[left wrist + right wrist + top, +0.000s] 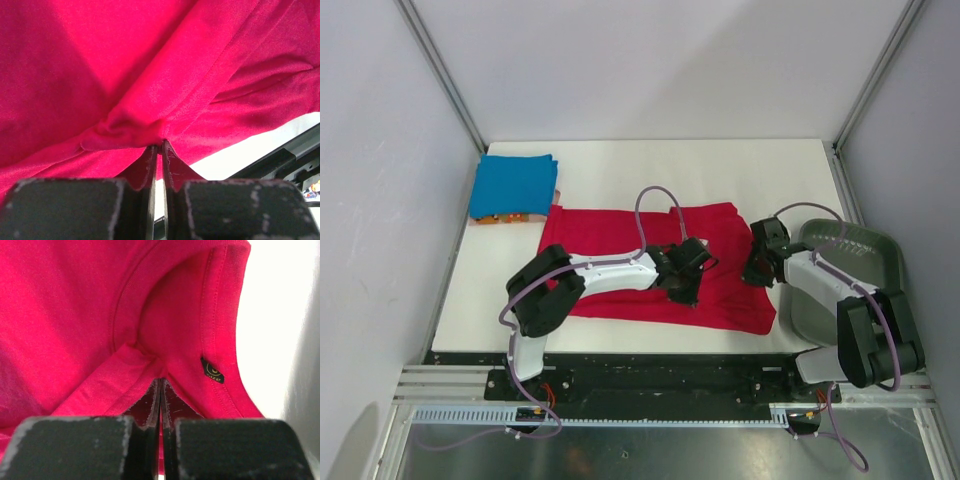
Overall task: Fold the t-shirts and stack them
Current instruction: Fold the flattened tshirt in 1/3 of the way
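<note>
folding the red t-shirt [610, 235]: the left gripper [161, 148] is pinched tight on a bunched ridge of its cloth, and the right gripper [160, 383] is clamped on cloth at the collar, with the neck tag [212, 370] just beside its tips. next, i judge, both should lift together and carry the fold over evenly (the folded blue t-shirt [513, 185] lies well away from both)

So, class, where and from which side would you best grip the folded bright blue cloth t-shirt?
Probably pinch the bright blue t-shirt at its right edge, from above. It lies flat beside the left wall atop an orange t-shirt, and that edge faces bare white table.
</note>
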You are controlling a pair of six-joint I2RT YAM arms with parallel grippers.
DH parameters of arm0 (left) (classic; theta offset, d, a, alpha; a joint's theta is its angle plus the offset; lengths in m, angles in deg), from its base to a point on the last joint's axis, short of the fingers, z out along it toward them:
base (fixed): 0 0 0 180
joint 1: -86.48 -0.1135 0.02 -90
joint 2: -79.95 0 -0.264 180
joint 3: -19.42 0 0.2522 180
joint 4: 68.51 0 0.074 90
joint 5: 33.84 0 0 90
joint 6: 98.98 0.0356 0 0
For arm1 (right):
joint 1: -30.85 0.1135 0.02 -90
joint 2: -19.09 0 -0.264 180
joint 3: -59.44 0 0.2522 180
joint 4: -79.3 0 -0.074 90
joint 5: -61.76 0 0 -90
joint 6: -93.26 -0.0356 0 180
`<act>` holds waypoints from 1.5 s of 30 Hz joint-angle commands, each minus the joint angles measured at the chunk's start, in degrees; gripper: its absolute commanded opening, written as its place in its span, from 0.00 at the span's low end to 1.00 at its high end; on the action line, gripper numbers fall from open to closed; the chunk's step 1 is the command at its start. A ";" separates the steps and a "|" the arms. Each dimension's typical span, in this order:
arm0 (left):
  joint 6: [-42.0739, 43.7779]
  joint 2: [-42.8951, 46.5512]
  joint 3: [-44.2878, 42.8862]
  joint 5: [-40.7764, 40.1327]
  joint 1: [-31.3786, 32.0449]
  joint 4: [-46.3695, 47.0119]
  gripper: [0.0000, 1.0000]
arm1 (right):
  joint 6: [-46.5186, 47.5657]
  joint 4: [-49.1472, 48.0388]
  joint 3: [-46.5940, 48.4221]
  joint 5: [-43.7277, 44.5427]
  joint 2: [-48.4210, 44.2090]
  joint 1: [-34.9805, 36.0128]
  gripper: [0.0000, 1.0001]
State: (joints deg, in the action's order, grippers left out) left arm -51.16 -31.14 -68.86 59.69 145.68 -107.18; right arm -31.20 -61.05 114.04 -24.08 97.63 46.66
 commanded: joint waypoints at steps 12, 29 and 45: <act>-2.77 1.77 -3.50 -3.29 -4.61 1.78 0.09 | 0.71 -1.74 8.72 1.68 5.67 1.81 0.00; -3.64 -0.94 -5.72 -7.50 -9.12 3.74 0.28 | 1.58 -3.56 17.35 1.82 12.53 1.25 0.24; 0.06 7.33 -0.43 -10.67 -17.76 4.72 0.53 | 2.26 -0.59 20.32 2.40 10.18 1.78 0.35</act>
State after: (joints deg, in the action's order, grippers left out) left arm -53.52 -28.91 -70.09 51.56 130.32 -103.88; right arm -29.21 -62.32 132.36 -22.85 109.83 47.56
